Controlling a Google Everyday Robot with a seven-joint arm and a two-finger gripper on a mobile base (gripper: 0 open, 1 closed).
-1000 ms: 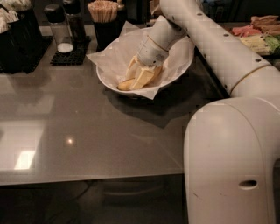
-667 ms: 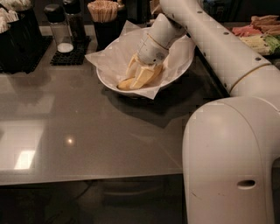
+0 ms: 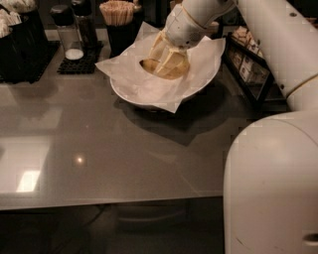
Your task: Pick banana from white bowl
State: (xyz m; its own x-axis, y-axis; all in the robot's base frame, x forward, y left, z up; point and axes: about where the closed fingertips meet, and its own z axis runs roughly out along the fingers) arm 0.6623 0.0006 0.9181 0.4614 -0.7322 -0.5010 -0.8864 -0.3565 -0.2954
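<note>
The white bowl, lined with crinkled white paper, stands at the back of the grey table. My gripper reaches down into it from the upper right. Its pale yellow fingers are closed around the banana, a curved yellow piece whose dark end points left. The banana sits high in the bowl, just above the paper, and the fingers hide its middle.
Behind the bowl are a cup of wooden sticks, a dark-capped shaker on a black mat and a black caddy at the far left. A dark rack with packets stands to the right. My white body fills the lower right.
The gripper has risen inside the bowl, and the banana has come up and to the right with it from the bowl's lower left.
</note>
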